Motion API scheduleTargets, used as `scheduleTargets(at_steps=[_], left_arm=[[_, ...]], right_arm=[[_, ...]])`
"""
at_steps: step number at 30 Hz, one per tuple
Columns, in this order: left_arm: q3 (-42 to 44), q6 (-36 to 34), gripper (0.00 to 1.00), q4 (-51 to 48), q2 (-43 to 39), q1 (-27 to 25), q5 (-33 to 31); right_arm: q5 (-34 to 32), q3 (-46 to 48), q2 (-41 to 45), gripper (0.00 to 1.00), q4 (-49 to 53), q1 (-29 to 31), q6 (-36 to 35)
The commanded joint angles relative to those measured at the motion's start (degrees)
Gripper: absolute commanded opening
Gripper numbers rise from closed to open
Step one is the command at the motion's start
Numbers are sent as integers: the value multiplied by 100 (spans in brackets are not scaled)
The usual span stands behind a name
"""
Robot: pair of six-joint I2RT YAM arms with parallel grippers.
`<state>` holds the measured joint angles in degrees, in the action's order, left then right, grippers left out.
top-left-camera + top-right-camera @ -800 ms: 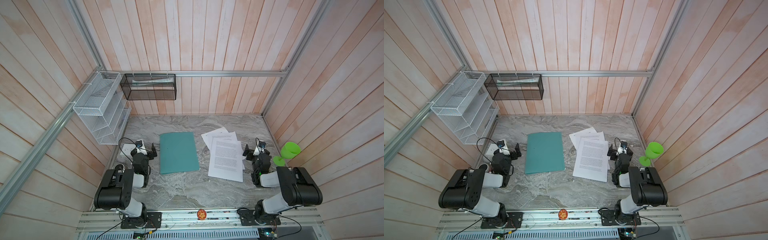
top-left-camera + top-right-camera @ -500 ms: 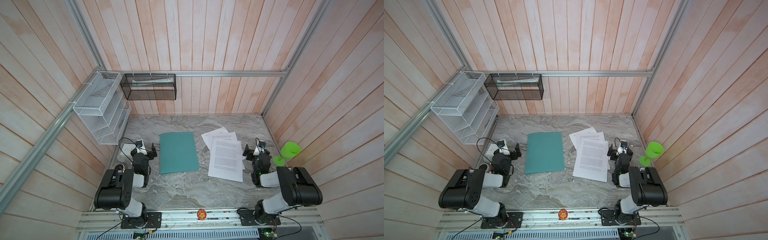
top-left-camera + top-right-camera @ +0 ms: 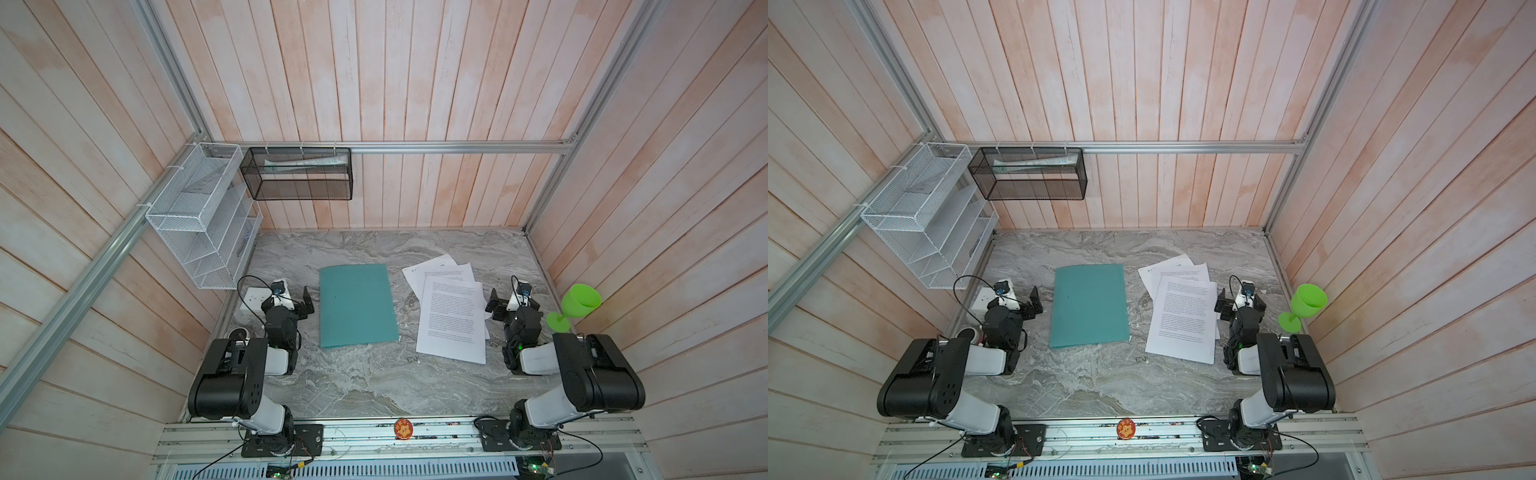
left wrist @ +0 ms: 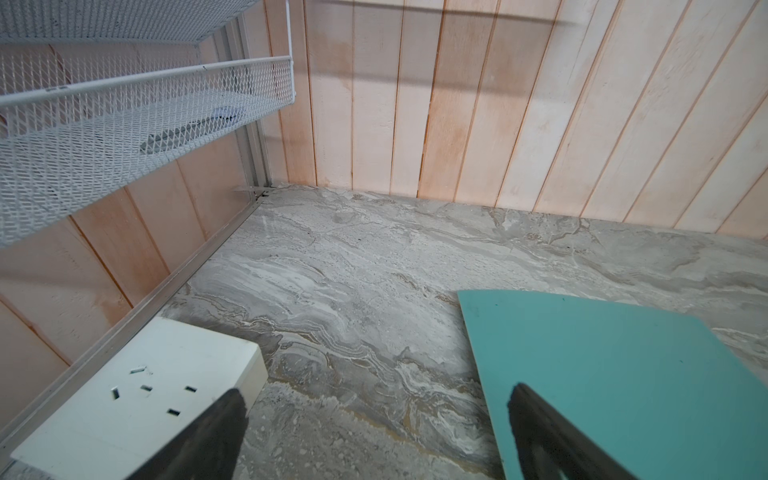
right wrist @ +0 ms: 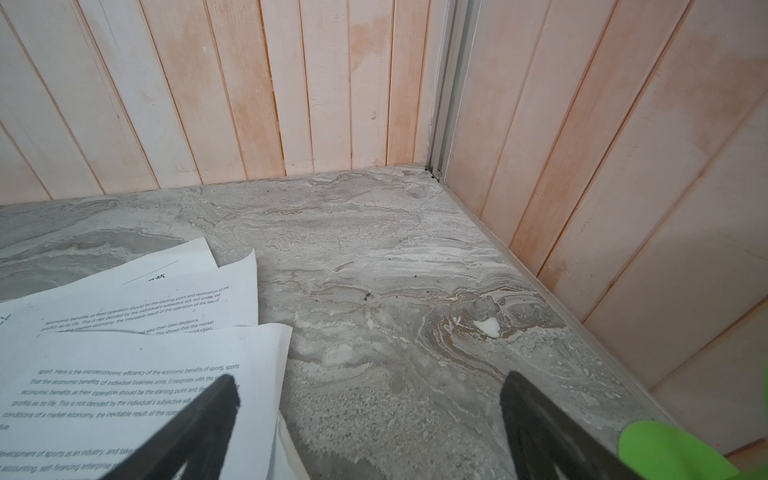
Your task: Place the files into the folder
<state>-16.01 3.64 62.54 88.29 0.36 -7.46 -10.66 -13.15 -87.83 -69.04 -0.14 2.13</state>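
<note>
The teal-green folder (image 3: 357,305) (image 3: 1089,305) lies shut and flat in the middle of the marble table. To its right the files (image 3: 451,316) (image 3: 1183,318), three overlapping white printed sheets, lie fanned out. My left gripper (image 3: 297,301) (image 4: 376,395) hovers just left of the folder (image 4: 623,374), open, with only bare marble between its fingers. My right gripper (image 3: 509,305) (image 5: 370,380) sits just right of the files (image 5: 124,374), open and empty, one finger over the top sheet's edge.
A white socket block (image 3: 254,299) (image 4: 137,395) sits by the left gripper against the left wall. A green goblet (image 3: 579,305) (image 5: 673,453) stands at the right wall. A white wire rack (image 3: 199,224) and a black mesh basket (image 3: 299,174) hang on the walls.
</note>
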Motion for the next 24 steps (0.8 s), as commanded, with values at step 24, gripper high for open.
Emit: scheduleTargets(at_steps=[24], left_arm=[[-800, -424, 100, -1790, -958, -659, -1262]], right_arm=[[-739, -1398, 1650, 98, 2995, 115, 517]])
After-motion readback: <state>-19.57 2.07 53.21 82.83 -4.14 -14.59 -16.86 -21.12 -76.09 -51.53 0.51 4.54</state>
